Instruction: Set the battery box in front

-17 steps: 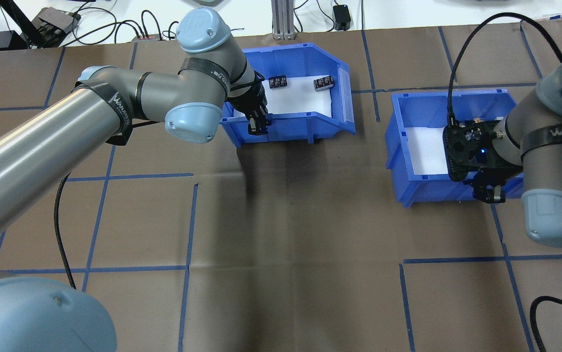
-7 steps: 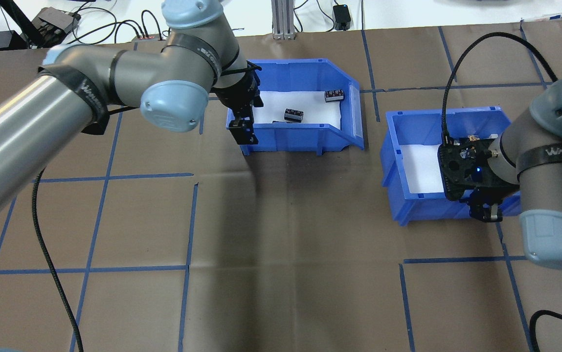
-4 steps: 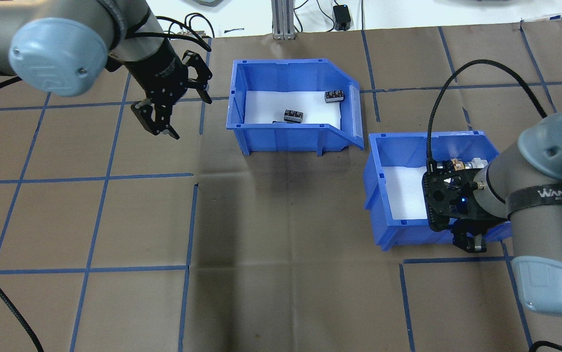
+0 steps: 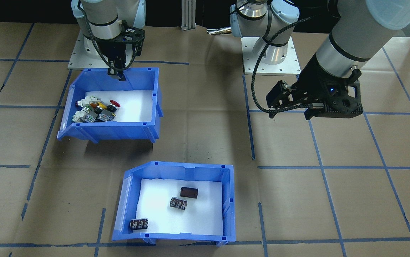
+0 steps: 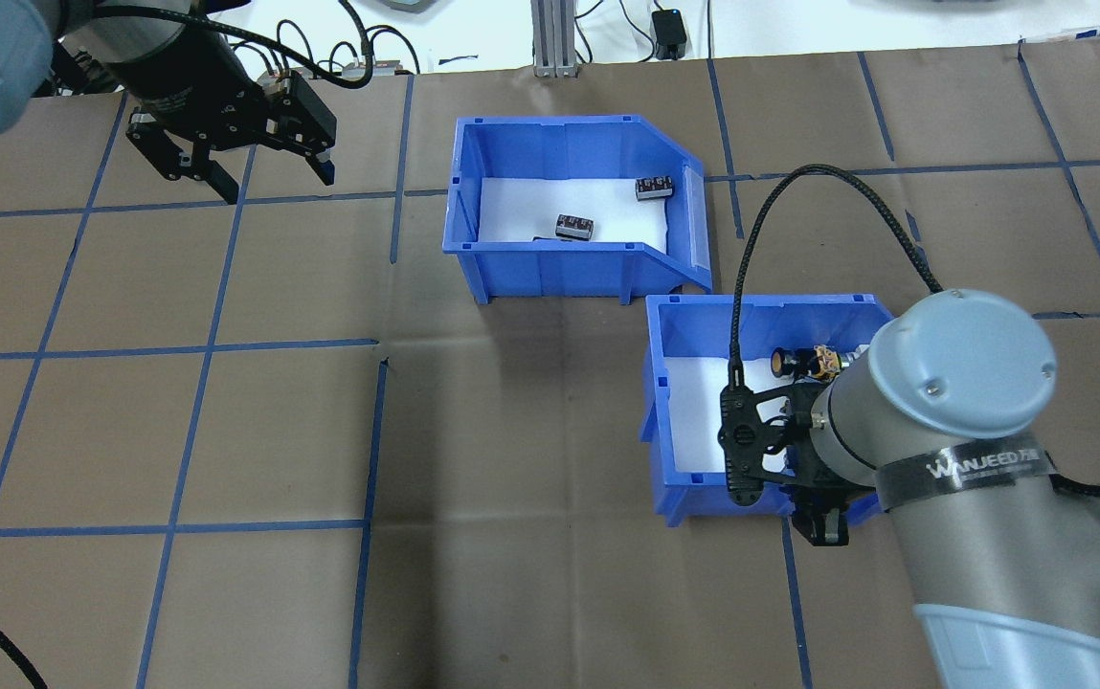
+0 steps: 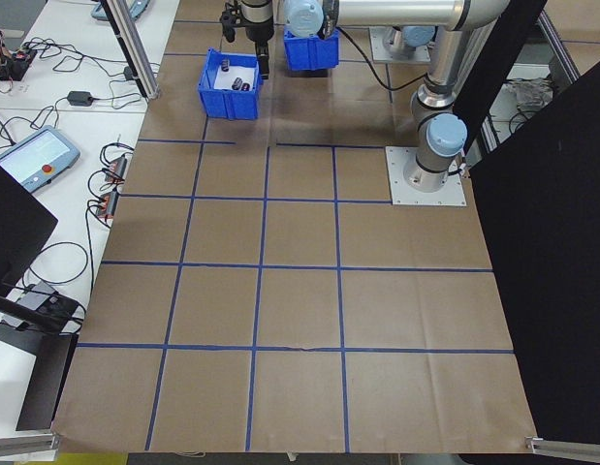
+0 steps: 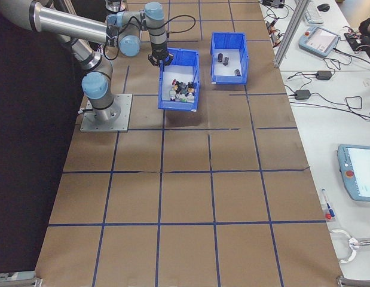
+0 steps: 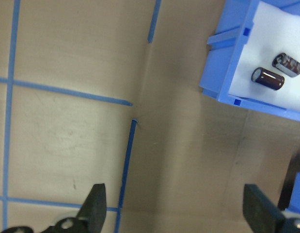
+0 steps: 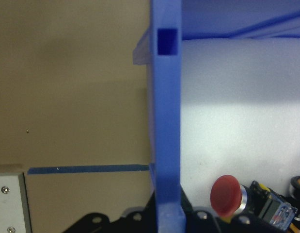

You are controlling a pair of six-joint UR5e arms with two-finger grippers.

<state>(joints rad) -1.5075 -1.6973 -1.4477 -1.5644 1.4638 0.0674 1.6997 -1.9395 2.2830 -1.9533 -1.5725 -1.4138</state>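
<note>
Battery box (image 4: pixel 176 203) sitting on the table's far side from the robot, three dark cells (image 4: pixel 178 203) lying inside, left gripper (image 5: pixel 258 167) hovering spread wide over bare table well apart from it, right gripper (image 4: pixel 116 73) pinching the near wall of the switch bin (image 4: pixel 110 126)

Battery box (image 4: pixel 228 200): blue, white foam liner, dark brown-black cells (image 4: pixel 189 192). Second bin (image 4: pixel 156 96): blue, white liner, red, orange, grey switches (image 4: pixel 94 110). Counter (image 4: pixel 333 207): brown, blue tape grid. Tools: black.
</note>
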